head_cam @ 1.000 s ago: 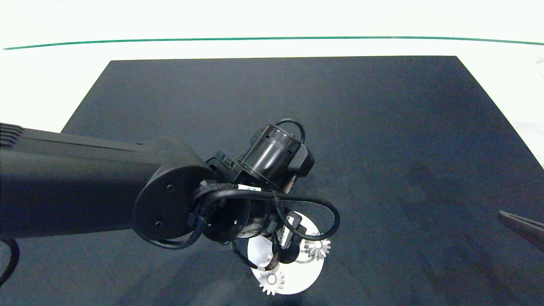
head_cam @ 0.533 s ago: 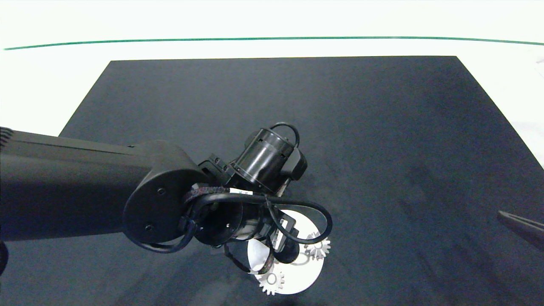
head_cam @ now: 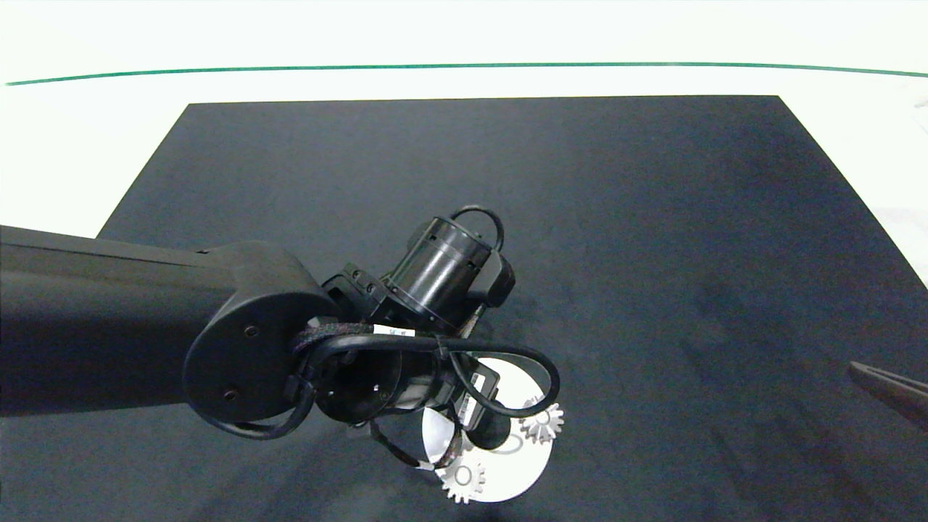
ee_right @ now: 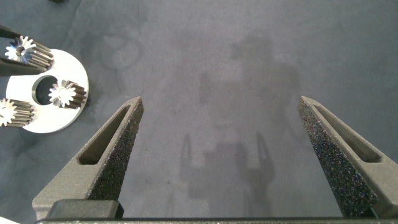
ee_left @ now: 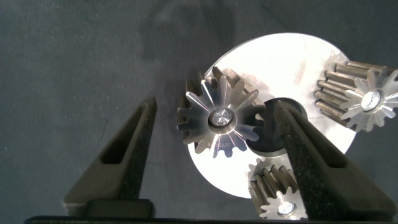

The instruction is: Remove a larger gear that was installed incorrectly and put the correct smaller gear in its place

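The left gripper's point(ee_left: 214, 134) two grey wedge-shaped fingers point(ee_left: 127, 152) are spread wide, one on each side of the larger gear point(ee_left: 219, 119), a silver metal toothed wheel with long pointed teeth and a round centre hole. Neither finger touches it. That gear sits at the edge of a round, bright metal disc point(ee_left: 283, 65) with a dark hole in its middle. Two other silver toothed gears stand on the same disc, one point(ee_left: 360, 96) at the far rim and one point(ee_left: 277, 193) just beside the finger on that side. In the head view the left arm point(head_cam: 145, 326) reaches in from the left and hangs over the disc point(head_cam: 507, 475), hiding the larger gear; only two gears point(head_cam: 464, 480) point(head_cam: 542, 422) show there.

The right gripper's point(ee_right: 224, 155) grey fingers point(ee_right: 106, 155) are likewise spread wide and hold nothing, over bare black mat point(head_cam: 652, 217). Its own camera shows the disc point(ee_right: 62, 118) well apart from it, with gears on it point(ee_right: 67, 93). In the head view only a finger tip point(head_cam: 888, 388) enters at the right edge.

The black mat covers the white bench point(head_cam: 87, 138). Which gear is the smaller gear cannot be told.
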`<state>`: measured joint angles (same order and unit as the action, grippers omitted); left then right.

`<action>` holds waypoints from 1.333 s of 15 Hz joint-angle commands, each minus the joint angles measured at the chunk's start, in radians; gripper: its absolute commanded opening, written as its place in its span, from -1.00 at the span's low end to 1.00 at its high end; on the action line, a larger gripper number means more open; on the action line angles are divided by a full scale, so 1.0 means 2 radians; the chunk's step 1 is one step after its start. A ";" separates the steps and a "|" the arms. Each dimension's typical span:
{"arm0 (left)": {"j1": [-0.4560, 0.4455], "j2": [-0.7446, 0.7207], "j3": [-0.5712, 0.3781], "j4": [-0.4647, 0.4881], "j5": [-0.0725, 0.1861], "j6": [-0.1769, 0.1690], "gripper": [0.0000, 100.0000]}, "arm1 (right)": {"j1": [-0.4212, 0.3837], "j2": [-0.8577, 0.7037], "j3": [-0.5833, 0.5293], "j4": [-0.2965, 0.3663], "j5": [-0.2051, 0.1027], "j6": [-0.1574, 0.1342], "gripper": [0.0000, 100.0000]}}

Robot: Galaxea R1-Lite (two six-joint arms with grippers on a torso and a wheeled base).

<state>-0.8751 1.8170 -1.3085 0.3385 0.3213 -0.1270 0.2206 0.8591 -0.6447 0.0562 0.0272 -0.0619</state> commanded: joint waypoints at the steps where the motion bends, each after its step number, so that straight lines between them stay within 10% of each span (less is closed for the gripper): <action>1: 0.000 0.002 0.004 0.000 0.001 -0.002 0.42 | 0.000 0.000 0.002 0.000 0.000 0.000 1.00; 20: -0.001 -0.018 0.006 -0.004 0.007 0.000 -0.32 | 0.005 -0.001 0.003 -0.001 0.000 -0.001 1.00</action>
<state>-0.8787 1.8006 -1.2970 0.3281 0.3338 -0.1270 0.2313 0.8581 -0.6387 0.0534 0.0268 -0.0638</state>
